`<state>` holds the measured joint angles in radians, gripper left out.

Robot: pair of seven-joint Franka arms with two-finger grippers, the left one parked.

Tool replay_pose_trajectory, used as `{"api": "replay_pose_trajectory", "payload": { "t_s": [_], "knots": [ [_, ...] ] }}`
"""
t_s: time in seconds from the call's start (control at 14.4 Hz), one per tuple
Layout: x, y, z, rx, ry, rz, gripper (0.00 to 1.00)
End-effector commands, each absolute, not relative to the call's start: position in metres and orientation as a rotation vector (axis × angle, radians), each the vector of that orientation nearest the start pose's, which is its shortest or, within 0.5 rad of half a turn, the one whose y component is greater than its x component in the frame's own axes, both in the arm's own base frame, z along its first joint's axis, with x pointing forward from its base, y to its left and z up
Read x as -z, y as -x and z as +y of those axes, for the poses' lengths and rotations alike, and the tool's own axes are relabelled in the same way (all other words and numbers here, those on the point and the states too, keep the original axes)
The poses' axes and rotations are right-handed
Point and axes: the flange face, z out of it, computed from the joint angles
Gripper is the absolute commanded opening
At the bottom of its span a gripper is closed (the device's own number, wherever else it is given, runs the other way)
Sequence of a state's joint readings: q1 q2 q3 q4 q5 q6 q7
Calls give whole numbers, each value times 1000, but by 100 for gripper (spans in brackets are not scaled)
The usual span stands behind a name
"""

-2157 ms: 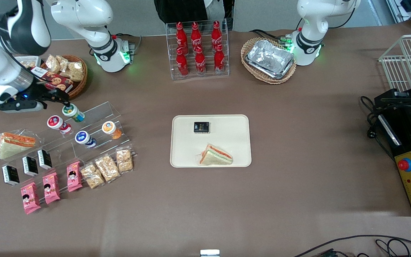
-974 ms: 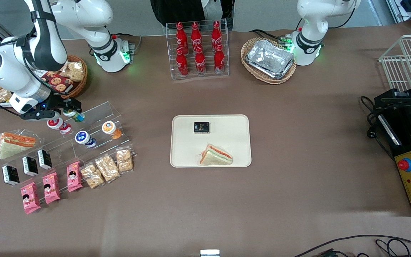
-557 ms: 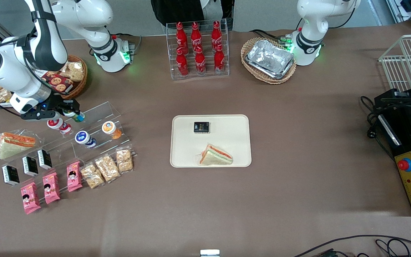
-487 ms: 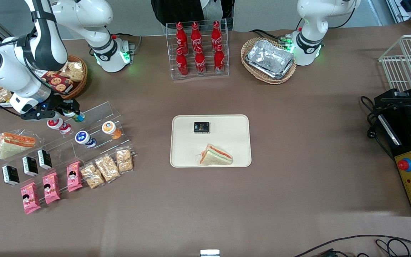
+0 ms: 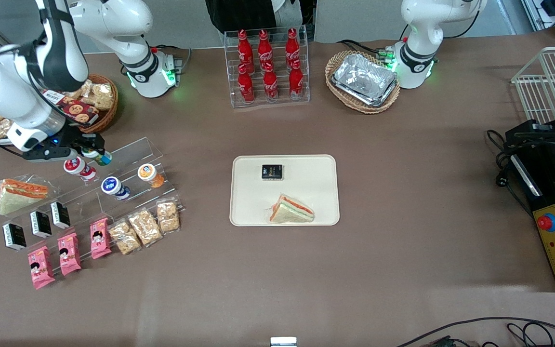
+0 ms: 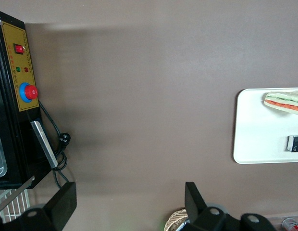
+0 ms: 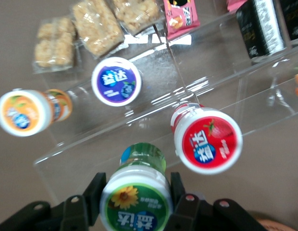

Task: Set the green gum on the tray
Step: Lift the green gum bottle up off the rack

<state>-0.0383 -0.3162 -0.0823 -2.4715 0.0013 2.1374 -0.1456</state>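
The green gum [image 5: 98, 154] is a small bottle with a green-rimmed white lid and a sunflower mark. It is at the top step of the clear acrylic riser [image 5: 133, 153], toward the working arm's end of the table. My right gripper [image 5: 92, 150] is shut on the green gum; in the right wrist view its black fingers [image 7: 93, 191] press both sides of the lid [image 7: 136, 201]. I cannot tell whether the bottle still rests on the step. The cream tray [image 5: 324, 193] lies mid-table, holding a black packet [image 5: 271, 171] and a wrapped sandwich [image 5: 291, 210].
A red-lidded bottle [image 5: 76, 166] stands close beside the green gum, with blue-lidded [image 5: 112, 186] and orange-lidded [image 5: 148, 173] bottles one step lower. Snack bags, black packets and a sandwich lie nearer the camera. Cola bottles [image 5: 268, 67] and a basket of foil trays [image 5: 364, 79] stand farther back.
The gripper came down over the green gum and closed on it. In the last half second the arm has risen a little, with the gum shifting slightly toward the working arm's end.
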Motion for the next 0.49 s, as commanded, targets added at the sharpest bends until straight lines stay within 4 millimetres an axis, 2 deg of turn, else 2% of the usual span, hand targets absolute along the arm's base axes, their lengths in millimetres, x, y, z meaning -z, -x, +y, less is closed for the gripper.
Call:
{"api": "replay_pose_trajectory", "payload": {
  "t_s": [0.0,0.14,0.35,0.42],
  "knots": [
    [-510,-446,-34,-49,3126,-120,49],
    [-559,-461,-35,-39,3139,-129,49],
    [-600,-488,-33,-12,3139,-132,49],
    [-608,-499,-25,-23,3131,-147,49]
  ]
}}
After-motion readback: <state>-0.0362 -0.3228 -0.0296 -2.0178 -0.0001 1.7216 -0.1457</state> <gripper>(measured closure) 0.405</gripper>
